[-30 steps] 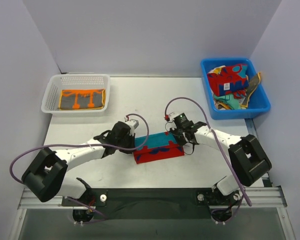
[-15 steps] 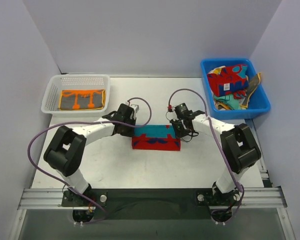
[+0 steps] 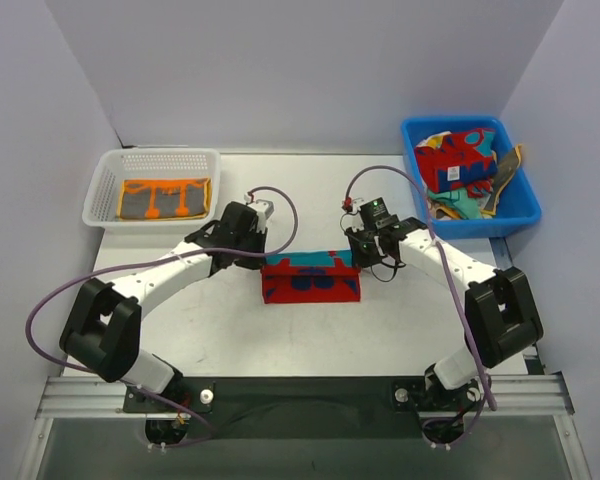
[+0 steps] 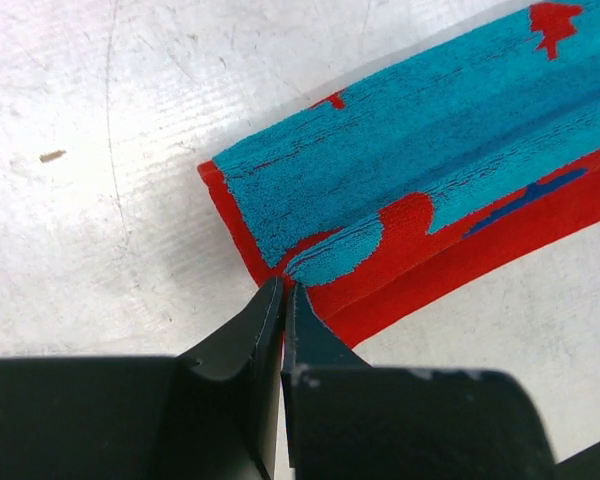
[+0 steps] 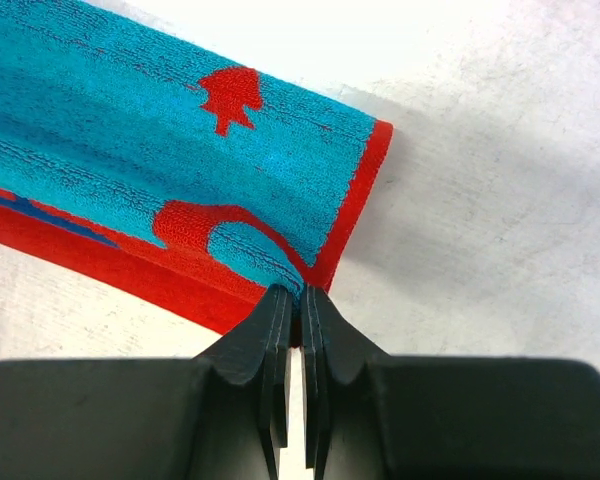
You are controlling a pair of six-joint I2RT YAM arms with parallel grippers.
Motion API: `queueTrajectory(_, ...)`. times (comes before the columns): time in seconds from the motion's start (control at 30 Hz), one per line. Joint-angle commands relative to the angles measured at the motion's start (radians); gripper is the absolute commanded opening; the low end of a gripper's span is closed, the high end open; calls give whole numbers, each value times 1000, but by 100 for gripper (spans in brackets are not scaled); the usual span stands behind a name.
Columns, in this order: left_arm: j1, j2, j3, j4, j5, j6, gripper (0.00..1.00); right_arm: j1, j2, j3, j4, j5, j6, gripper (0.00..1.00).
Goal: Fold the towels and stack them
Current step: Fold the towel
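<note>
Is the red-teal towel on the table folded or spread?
Folded: towel lies doubled, left hand and right hand pinching its top layer's corners.

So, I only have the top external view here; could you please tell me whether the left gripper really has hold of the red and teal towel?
Observer: Yes. In the left wrist view the left gripper is shut on a corner of the red and teal towel, with cloth pinched between the tips.
Operator: Thank you. And the right one?
Observer: The right wrist view shows the right gripper shut on the opposite corner, just inside the red border.
Operator: Which layer is being pinched?
Observer: At both corners the teal upper layer curls into the fingertips, with a red layer beneath it.
</note>
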Motion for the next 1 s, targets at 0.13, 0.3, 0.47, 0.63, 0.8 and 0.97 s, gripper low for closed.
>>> queueTrajectory(0.13,2,31,-120,-30,98,-47,0,-5,8,-55,-88,-64,53,0)
queueTrajectory(0.3,-13,61,-165,-29,141,-66,0,-7,80,-52,-121,-110,54,0)
queueTrajectory(0.47,-18,48,-180,-24,130,-74,0,-13,121,-38,-144,-135,67,0)
queueTrajectory(0.63,-23,22,-188,-25,130,-88,4,-14,143,-37,-160,-136,79,5)
queueTrajectory(0.8,-32,-72,-203,-27,129,-116,30,-11,72,-43,-163,-129,65,14)
queueTrajectory(0.97,-46,-181,-231,-27,158,-146,44,0,2,-61,-163,-165,64,36)
